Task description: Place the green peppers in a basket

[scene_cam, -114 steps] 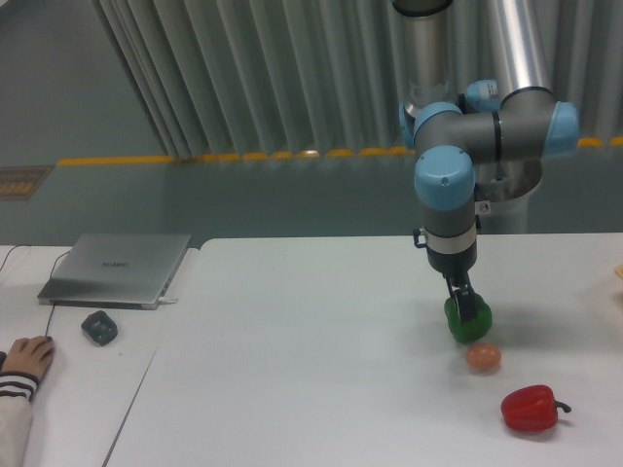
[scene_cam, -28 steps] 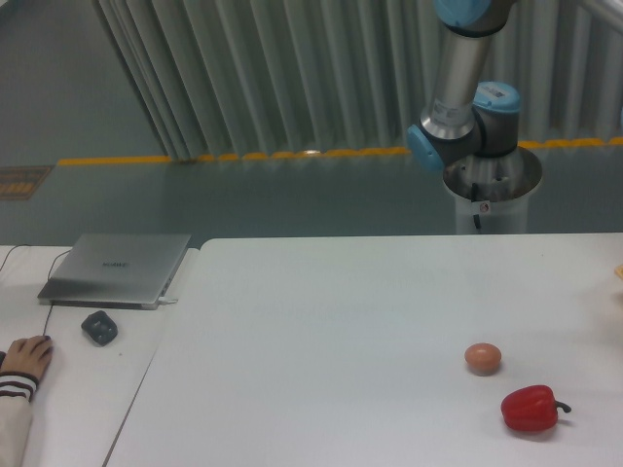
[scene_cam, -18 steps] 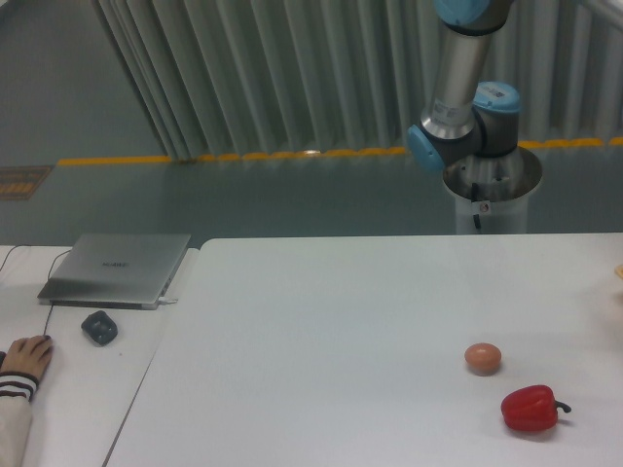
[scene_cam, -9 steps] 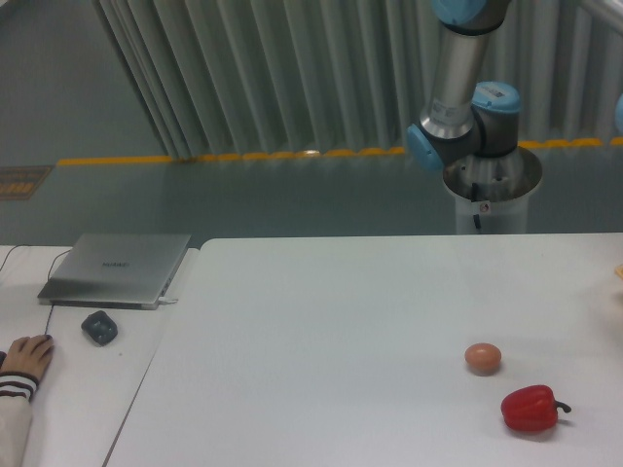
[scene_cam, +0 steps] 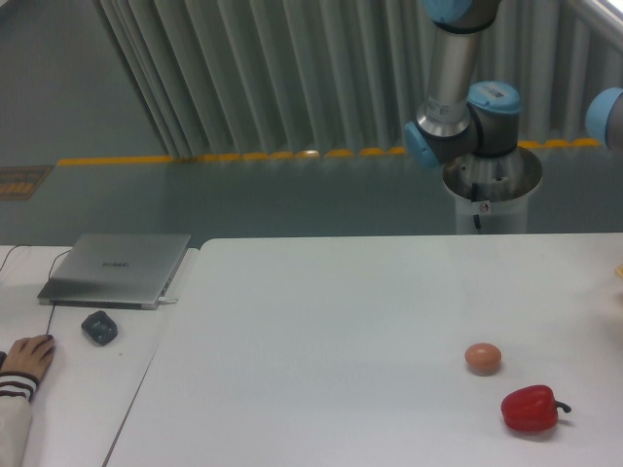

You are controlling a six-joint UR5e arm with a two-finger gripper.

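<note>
The white table has lots of bare room in the middle — only a brown egg-like ball and a red bell pepper sit near its right front edge. The green pepper and the gripper are both out of the picture, so I cannot tell how the fingers are set. The robot arm stands tall behind the table's far edge, its top out of view — a laptop, a mouse and a person's hand are off at the left.

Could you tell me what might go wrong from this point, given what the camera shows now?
The gripper and the green pepper are out of view, so a drop or a missed basket could go unseen. The arm swinging back over the table might knock the brown ball or the red pepper.
</note>
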